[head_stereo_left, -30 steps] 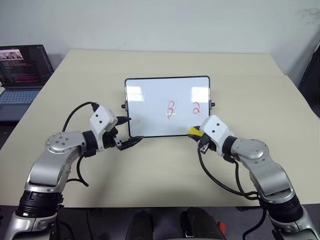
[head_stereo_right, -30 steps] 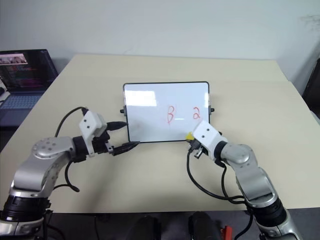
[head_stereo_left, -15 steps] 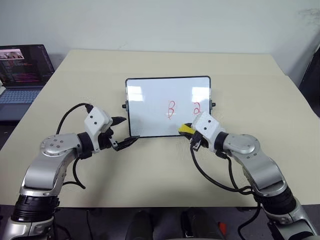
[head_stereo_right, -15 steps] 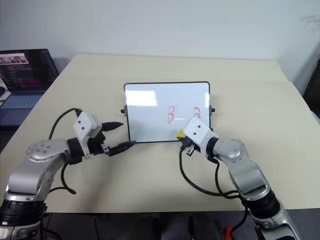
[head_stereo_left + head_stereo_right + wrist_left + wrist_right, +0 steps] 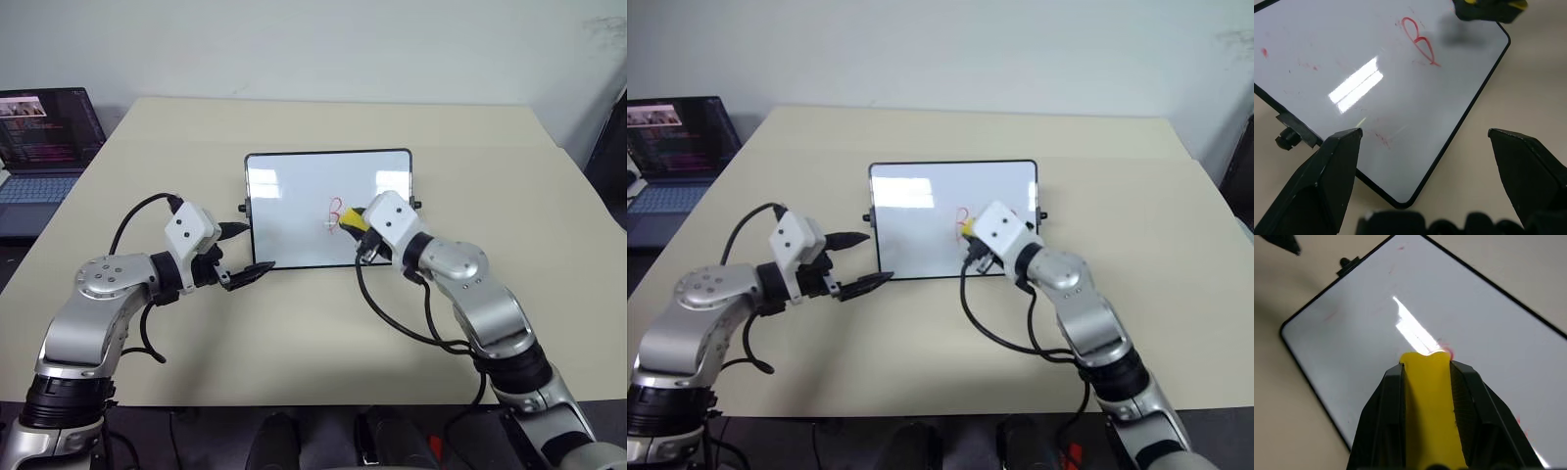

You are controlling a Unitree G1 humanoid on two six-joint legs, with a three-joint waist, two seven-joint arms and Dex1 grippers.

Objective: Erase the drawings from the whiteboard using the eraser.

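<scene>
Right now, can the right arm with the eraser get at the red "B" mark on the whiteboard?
Probably yes. The right gripper holds the eraser right beside the "B" on the whiteboard, with nothing between them.

A big, pale tan desk carries the things. A small whiteboard with a thin black frame stands propped up near the middle of it. A red scribble is on the board. An open laptop sits off at the desk's far left.
</scene>
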